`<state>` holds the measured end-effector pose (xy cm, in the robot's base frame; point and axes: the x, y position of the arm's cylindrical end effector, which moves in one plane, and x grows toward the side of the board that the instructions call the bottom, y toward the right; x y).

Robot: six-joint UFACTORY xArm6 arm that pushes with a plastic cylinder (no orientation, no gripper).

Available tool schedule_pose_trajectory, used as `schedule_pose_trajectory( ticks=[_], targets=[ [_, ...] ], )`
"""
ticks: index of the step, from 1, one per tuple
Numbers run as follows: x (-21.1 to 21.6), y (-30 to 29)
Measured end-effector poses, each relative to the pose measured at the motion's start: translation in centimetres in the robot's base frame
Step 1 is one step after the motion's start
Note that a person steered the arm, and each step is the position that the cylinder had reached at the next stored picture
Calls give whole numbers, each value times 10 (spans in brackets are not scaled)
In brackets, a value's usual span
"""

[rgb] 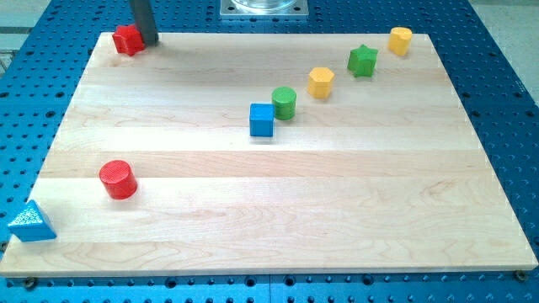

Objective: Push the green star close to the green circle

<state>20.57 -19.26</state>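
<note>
- Currently my tip (149, 39) is resting at the upper left, touching a red block (127, 39); no jaws are showing.
- Green star (363, 61) is sitting upper right, yellow block (321, 82) lying between it and green circle (284, 103).

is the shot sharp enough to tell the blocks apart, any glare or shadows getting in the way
Camera view: evenly lit and sharp; the green star and green circle read clearly, with only short soft shadows beside them. Camera view: faint sheen on the wooden board, no real glare. Camera view: my tip is crisp, beside the red block at the view's top left; the rod is cropped by the top edge.
</note>
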Motion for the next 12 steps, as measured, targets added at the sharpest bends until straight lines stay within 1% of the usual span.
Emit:
schedule_pose_trajectory(
  ticks=[1, 2, 3, 4, 5, 7, 8, 9, 10, 11, 12],
  targets=[
    [10, 25],
    [54, 94],
    [74, 132],
    [66, 183],
    [77, 240],
    [99, 294],
    [160, 276],
    [204, 276],
    [169, 329],
    [116, 414],
    [105, 480]
  ],
)
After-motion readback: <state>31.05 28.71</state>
